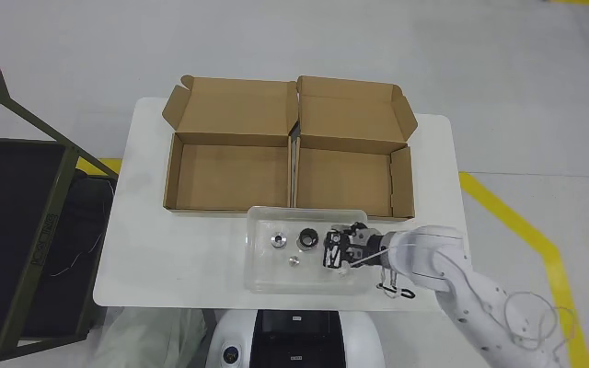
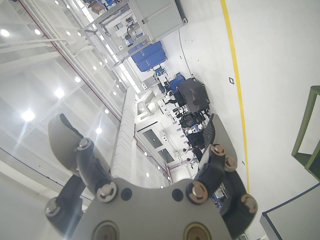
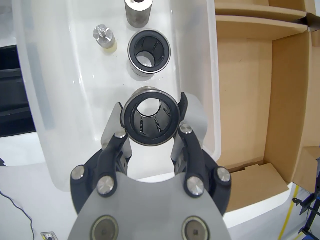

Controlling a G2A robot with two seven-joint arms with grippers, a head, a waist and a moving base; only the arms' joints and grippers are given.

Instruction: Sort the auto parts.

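**Right gripper clamped on a bearing in the tray**

My right gripper [image 3: 151, 108] is clamped on one black-rimmed bearing [image 3: 150, 139] at the right end of the clear tray [image 1: 262, 276]. The tray sits at the near edge of the desk [image 1: 138, 248], with bare desk to its left.

Two cardboard boxes [image 1: 227, 175] [image 1: 345, 179] stand side by side just beyond the tray's far wall. They touch each other, and their lids are folded back toward the far edge.

I count four parts in the tray:
- two bearings, the second [image 3: 150, 70] standing just beside mine
- one steel sleeve [image 3: 138, 13] past the second bearing
- one small metal plug [image 3: 103, 36] nearer the tray's near wall

My left gripper [image 2: 136, 126] is spread wide apart, pointing out into the room.
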